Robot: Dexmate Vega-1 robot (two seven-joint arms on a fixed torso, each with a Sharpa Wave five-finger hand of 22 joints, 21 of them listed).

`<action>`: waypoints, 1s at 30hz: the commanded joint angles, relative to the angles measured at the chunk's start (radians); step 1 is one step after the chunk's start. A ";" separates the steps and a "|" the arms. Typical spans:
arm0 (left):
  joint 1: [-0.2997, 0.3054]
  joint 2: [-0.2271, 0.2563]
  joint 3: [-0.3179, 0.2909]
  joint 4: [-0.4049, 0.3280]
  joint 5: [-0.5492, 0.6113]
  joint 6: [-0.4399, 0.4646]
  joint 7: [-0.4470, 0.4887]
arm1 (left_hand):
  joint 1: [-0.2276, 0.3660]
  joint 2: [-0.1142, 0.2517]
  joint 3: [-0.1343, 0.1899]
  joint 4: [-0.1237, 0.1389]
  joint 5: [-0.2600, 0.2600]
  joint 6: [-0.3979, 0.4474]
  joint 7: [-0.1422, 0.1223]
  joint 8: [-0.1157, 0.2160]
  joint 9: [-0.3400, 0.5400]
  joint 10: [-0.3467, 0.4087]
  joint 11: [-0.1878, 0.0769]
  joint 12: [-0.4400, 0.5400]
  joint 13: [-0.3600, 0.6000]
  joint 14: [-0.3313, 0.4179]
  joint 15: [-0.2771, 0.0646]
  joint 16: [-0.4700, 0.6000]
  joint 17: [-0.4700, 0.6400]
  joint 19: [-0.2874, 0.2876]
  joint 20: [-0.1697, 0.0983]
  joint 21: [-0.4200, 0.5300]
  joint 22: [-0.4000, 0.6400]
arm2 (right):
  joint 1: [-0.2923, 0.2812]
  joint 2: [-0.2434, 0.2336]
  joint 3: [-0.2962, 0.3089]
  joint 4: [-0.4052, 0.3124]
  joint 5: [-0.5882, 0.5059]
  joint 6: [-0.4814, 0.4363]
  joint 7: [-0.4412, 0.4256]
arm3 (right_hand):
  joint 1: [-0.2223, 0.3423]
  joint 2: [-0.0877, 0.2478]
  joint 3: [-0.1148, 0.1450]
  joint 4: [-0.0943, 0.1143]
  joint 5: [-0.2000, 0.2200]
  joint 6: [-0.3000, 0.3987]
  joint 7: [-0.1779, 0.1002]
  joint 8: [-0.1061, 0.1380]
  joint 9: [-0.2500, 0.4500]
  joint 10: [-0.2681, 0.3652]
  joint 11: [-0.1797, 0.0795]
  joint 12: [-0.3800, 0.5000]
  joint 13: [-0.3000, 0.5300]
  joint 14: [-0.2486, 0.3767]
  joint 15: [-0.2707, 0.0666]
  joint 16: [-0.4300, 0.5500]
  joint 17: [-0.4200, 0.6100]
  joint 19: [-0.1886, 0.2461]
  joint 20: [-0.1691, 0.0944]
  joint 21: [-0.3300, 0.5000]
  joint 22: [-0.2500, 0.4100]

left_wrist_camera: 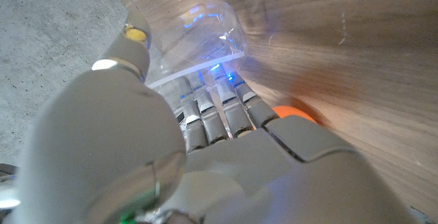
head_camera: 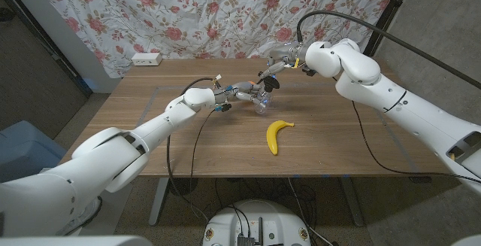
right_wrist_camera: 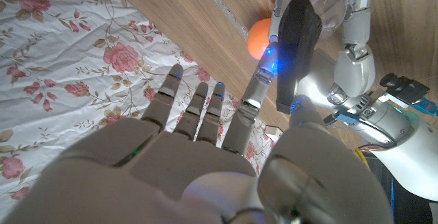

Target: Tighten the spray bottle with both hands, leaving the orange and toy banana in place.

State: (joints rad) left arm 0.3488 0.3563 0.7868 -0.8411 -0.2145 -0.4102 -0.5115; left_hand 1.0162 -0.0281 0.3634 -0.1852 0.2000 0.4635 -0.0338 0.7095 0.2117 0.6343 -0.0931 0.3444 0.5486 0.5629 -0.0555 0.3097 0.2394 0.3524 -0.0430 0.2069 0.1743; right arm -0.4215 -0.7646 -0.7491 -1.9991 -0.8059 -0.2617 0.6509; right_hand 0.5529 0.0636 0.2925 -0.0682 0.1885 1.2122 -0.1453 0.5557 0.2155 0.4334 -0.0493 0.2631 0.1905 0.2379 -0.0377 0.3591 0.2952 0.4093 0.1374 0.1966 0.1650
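At mid-table my left hand point(head_camera: 239, 92) grips the bottle point(head_camera: 261, 103) while my right hand point(head_camera: 272, 71) pinches its black head point(right_wrist_camera: 295, 42). I should hold the body still and twist squarely, clear of the orange point(right_wrist_camera: 259, 38) and banana point(head_camera: 276, 135).

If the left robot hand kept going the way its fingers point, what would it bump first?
Nothing new at first: the left robot hand already wraps the clear spray bottle. Past that, probably the right robot hand at the bottle's top, though depth is hard to judge.
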 commanded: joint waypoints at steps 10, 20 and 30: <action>0.060 0.039 -0.019 -0.107 -0.008 0.038 0.050 | -0.001 0.139 0.016 0.013 0.006 0.112 -0.032 0.133 0.001 0.082 -0.072 -0.001 0.008 0.011 -0.143 -0.007 0.003 0.010 -0.058 -0.001 0.004 | -0.027 0.039 -0.018 -0.039 -0.106 -0.107 0.034 | -0.005 0.012 0.003 -0.019 -0.003 0.082 -0.005 0.037 0.008 0.060 -0.008 0.011 0.001 0.045 -0.012 0.017 -0.002 0.027 -0.005 0.008 0.006; 0.088 0.052 -0.032 -0.146 -0.016 0.047 0.079 | -0.002 0.139 0.016 0.012 0.006 0.114 -0.032 0.134 0.001 0.086 -0.072 -0.001 0.009 0.013 -0.143 -0.007 0.003 0.012 -0.056 0.000 0.004 | -0.034 0.060 -0.029 -0.037 -0.145 -0.127 0.030 | 0.032 0.030 0.023 -0.052 -0.004 0.125 0.004 0.058 0.009 0.095 -0.016 0.008 -0.001 0.077 -0.028 0.028 -0.006 0.038 -0.015 0.005 0.006; 0.102 0.052 -0.043 -0.152 -0.027 0.044 0.094 | -0.003 0.141 0.017 0.013 0.006 0.116 -0.032 0.136 0.001 0.092 -0.070 0.000 0.011 0.017 -0.142 -0.007 0.004 0.016 -0.054 0.001 0.004 | -0.042 0.087 -0.034 -0.029 -0.164 -0.170 0.039 | 0.089 0.045 0.053 -0.093 0.003 0.158 0.030 0.077 0.005 0.121 -0.016 0.002 -0.002 0.094 -0.041 0.032 -0.013 0.046 -0.024 0.003 0.006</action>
State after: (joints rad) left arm 0.4297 0.4029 0.7565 -0.9729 -0.2298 -0.3675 -0.4377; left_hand 1.0162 -0.0281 0.3635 -0.1853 0.1999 0.4636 -0.0339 0.7095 0.2117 0.6344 -0.0932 0.3406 0.5565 0.5718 -0.0536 0.3027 0.2392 0.3614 -0.0447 0.2069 0.1743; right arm -0.4549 -0.7031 -0.7749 -2.0340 -0.9426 -0.3906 0.6809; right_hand 0.6208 0.1049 0.3414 -0.1521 0.1847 1.3616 -0.1235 0.6253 0.2211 0.5433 -0.0661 0.2668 0.1859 0.3238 -0.0412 0.3824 0.2829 0.4503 0.1178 0.1966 0.1650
